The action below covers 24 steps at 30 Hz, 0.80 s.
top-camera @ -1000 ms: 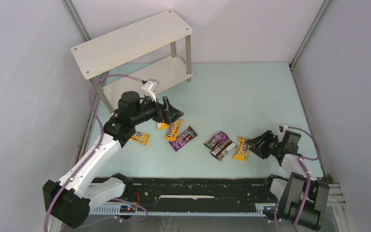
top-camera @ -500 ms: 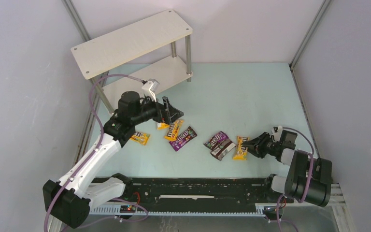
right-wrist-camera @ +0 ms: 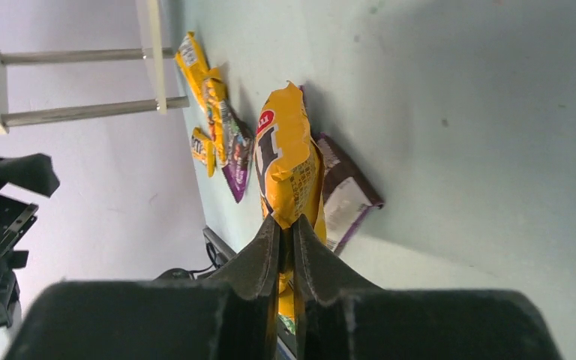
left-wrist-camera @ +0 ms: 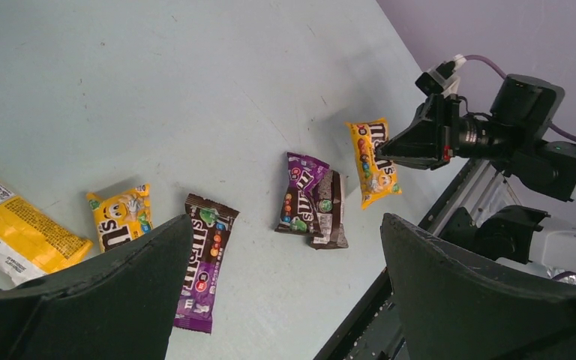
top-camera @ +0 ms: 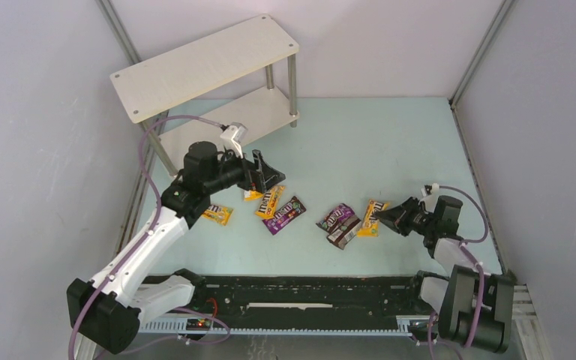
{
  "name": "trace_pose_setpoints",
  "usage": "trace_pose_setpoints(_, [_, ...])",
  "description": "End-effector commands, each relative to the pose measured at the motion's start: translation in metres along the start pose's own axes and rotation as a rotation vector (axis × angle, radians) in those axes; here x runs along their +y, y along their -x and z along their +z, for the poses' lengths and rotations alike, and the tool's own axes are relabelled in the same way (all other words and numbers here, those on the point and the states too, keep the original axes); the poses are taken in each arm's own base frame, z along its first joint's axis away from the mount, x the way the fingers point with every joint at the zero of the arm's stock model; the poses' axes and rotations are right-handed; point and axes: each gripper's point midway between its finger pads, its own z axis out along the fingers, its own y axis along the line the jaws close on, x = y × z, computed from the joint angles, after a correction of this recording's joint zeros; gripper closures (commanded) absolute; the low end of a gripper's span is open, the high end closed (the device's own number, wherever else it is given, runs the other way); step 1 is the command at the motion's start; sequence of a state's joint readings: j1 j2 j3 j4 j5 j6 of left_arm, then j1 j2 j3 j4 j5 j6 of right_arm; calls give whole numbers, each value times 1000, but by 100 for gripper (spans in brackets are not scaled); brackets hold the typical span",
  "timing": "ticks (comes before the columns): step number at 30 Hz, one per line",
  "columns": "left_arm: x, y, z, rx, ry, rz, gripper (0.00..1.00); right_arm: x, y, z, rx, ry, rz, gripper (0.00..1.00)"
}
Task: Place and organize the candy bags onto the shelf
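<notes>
My right gripper (top-camera: pixel 387 219) is shut on the long side of a yellow-orange candy bag (top-camera: pixel 373 217) and holds it just off the table; the right wrist view shows the bag (right-wrist-camera: pixel 289 165) pinched on edge between the fingers. Beside it lie a purple bag (top-camera: pixel 335 217) and a dark brown bag (top-camera: pixel 346 232), overlapping. My left gripper (top-camera: pixel 262 172) is open and empty, above a yellow bag (top-camera: pixel 269 201) and another purple bag (top-camera: pixel 283 214). One more yellow bag (top-camera: pixel 217 214) lies left of them. The two-tier shelf (top-camera: pixel 202 64) stands at the back left with nothing on it.
A small yellow packet (top-camera: pixel 253 195) lies partly under the left gripper. Grey walls close in both sides and the back. A black rail (top-camera: pixel 300 296) runs along the near edge. The shelf's silver legs (top-camera: pixel 292 90) stand on the pale green table.
My right gripper has swung round and lifted the yellow bag slightly up and away from the near edge. The left arm and the other bags have not moved.
</notes>
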State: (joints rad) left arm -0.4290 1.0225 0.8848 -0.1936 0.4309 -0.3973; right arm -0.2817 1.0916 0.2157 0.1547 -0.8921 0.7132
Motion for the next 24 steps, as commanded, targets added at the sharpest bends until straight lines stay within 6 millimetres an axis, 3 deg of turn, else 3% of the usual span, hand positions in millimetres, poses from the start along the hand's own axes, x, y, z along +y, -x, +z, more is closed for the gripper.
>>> trace_pose_setpoints(1, [-16,17,-1,-25,-53,-14,0,29,2,-6,-22,82,-34,89])
trace_pose_setpoints(3, [-25,10,4,-3,-94,-56,0,46,1,-8,-28,119,-44,89])
trace_pose_setpoints(5, [-46,-3,11,33,-177,-114,0,67,-4,-9,-21,162,-57,89])
trace_pose_setpoints(11, [-142,-56,30,116,-497,-288,0,144,-30,-14,43,333,-85,89])
trace_pose_setpoints(13, [-160,-67,31,117,-563,-373,1,166,-35,-19,52,391,-92,89])
trace_pose_setpoints(19, [-178,-87,30,92,-679,-589,0,204,-46,-24,66,504,-59,90])
trace_pose_setpoints(24, [-160,-88,32,-10,-675,-715,6,221,-54,-23,66,547,-30,90])
